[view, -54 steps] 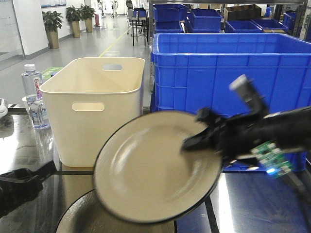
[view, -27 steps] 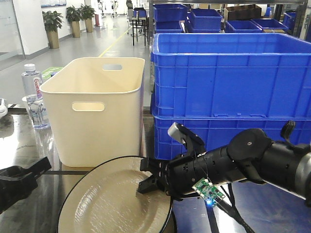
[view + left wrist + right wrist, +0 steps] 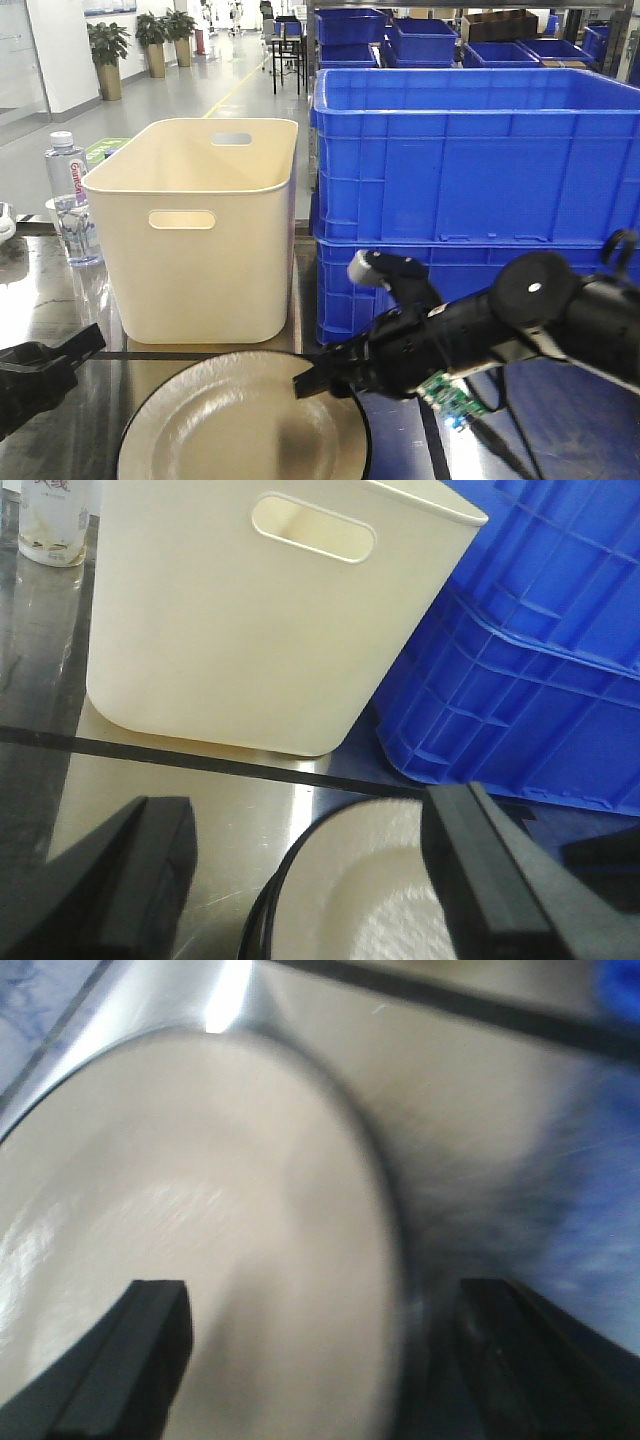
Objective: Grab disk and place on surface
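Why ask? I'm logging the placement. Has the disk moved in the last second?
Yes. The disk came down: it was tilted up, overlapping the lower front of the cream bin, and now lies flat below that bin's base.

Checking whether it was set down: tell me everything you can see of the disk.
The disk is a round, shallow cream plate with a thin dark rim and glossy face. It lies flat on another such disk on the dark reflective tabletop before the cream bin. The right gripper hovers open over its right edge; contact cannot be told.
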Motion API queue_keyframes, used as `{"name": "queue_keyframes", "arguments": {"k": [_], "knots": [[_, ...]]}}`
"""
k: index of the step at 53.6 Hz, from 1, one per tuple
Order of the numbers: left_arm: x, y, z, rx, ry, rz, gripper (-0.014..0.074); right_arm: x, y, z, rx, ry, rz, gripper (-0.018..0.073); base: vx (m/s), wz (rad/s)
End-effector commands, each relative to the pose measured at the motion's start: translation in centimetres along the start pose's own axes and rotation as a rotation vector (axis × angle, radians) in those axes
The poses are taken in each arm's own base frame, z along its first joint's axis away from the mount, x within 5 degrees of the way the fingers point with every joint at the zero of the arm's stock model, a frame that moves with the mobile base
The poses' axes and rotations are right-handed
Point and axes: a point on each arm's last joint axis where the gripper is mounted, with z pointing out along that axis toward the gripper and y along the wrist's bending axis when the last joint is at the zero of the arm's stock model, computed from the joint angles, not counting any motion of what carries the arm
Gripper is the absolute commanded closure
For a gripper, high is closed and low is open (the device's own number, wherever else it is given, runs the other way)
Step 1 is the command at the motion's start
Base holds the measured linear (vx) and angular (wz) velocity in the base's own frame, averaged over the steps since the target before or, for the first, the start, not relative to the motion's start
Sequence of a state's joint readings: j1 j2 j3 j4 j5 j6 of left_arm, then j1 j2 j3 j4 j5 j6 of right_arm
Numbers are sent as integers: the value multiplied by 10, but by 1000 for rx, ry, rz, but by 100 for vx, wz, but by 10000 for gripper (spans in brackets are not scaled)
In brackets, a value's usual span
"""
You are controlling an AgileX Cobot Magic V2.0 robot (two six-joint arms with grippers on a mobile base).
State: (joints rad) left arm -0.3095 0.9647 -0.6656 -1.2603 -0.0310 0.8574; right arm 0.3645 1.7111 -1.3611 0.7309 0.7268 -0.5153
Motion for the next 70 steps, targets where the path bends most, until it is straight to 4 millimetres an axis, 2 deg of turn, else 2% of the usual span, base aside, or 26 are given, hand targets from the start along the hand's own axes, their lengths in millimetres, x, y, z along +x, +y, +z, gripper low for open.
{"name": "queue_keyframes", "arguments": {"k": [1,8,18,43,65,70], "knots": [[-13,-3,-5,-1,-57,7,22,-21,6,-48,57,-147,-79,-61,0,0],[-13,-3,-5,-1,-57,7,22,-25,6,-78,97,-207,-94,-39,0,0],[-13,-3,-5,-3,-59,6,22,-27,19,-100,86,-267,-112,17,0,0],[-13,-3,-4,-3,-58,6,22,-27,21,-102,80,-271,-108,126,0,0],[-15,-1,-5,-25,-77,2,22,-27,21,-102,80,-271,-108,183,0,0],[-16,0,-5,-35,-88,22,52,-27,21,-102,80,-271,-108,192,0,0]]}}
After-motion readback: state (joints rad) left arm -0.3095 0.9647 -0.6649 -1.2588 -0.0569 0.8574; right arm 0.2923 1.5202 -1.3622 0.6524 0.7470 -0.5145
